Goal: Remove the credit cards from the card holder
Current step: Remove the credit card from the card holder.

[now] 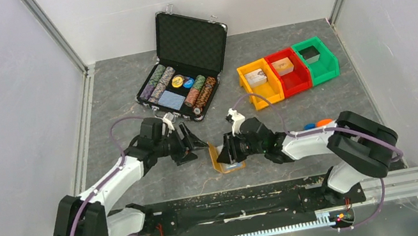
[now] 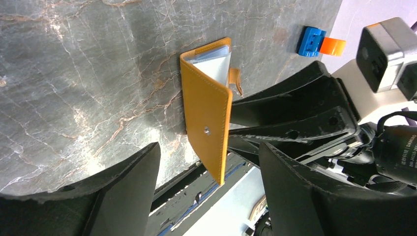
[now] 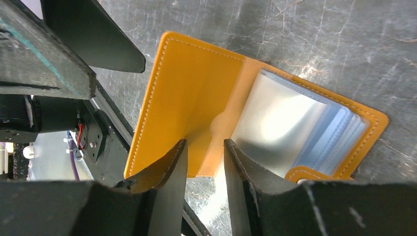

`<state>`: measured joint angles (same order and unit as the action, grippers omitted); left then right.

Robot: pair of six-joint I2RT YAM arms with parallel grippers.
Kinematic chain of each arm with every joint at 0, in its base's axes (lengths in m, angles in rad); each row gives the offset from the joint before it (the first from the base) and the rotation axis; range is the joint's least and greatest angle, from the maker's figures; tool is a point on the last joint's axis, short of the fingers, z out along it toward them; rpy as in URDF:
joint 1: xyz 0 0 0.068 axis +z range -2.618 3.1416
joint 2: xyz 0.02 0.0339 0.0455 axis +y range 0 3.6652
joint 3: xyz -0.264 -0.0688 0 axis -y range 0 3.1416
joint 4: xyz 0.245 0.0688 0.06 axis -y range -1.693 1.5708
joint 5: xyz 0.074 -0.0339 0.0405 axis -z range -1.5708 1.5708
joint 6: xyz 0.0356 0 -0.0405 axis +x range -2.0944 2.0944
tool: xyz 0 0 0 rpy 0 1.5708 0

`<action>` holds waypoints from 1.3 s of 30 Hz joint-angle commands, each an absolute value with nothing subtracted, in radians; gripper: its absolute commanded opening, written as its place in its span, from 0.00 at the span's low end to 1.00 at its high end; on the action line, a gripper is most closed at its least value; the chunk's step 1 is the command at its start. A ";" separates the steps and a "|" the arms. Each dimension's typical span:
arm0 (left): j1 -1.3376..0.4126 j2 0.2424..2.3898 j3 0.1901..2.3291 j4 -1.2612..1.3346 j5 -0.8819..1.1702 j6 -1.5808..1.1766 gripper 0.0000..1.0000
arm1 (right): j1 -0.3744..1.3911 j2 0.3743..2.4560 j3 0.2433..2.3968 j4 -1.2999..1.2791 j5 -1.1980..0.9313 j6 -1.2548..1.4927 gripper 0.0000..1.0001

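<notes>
The small flat orange leather card holder (image 3: 192, 93) lies open on the grey marbled surface (image 1: 333, 102), near the front edge and between the two arms. One cover lies flat on the surface. The other stands raised, its outer face with a metal snap stud turned towards the left wrist camera.

The credit cards (image 3: 280, 123), a stack of thin pale silvery and light blue rectangles in clear sleeves, sit inside the holder on the flat cover. None of them has been taken out.

The right end effector (image 3: 204, 145) reaches into the open holder from the inner side. Its two black fingers (image 3: 167, 172) stand a narrow gap apart, with their tips at the orange lining close to the fold. I cannot tell whether they pinch anything.

The left end effector (image 2: 209, 145) hangs just beside the raised cover on its outer side, with its fingers spread wide apart and gripping nothing.

Farther back on the surface a black hard-shell case (image 1: 193, 43) stands open with rows of poker chips. To its right are three plastic bins in a row, orange (image 1: 260, 83), red (image 1: 287, 70) and green (image 1: 315, 60). A small blue and orange plastic piece (image 2: 319, 43) lies near the right arm.
</notes>
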<state>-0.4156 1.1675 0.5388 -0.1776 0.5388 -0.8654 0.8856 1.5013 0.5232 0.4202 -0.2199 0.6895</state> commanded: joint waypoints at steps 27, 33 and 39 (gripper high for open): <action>-0.441 1.314 0.549 -0.179 0.526 -0.767 0.23 | 0.925 1.536 0.587 0.401 -0.185 0.621 0.33; -0.440 1.310 0.532 -0.173 0.505 -0.777 0.02 | 0.908 1.462 0.570 0.355 -0.175 0.604 0.40; -0.440 1.306 0.498 -0.123 0.507 -0.816 0.02 | 0.868 1.396 0.535 0.293 -0.162 0.604 0.54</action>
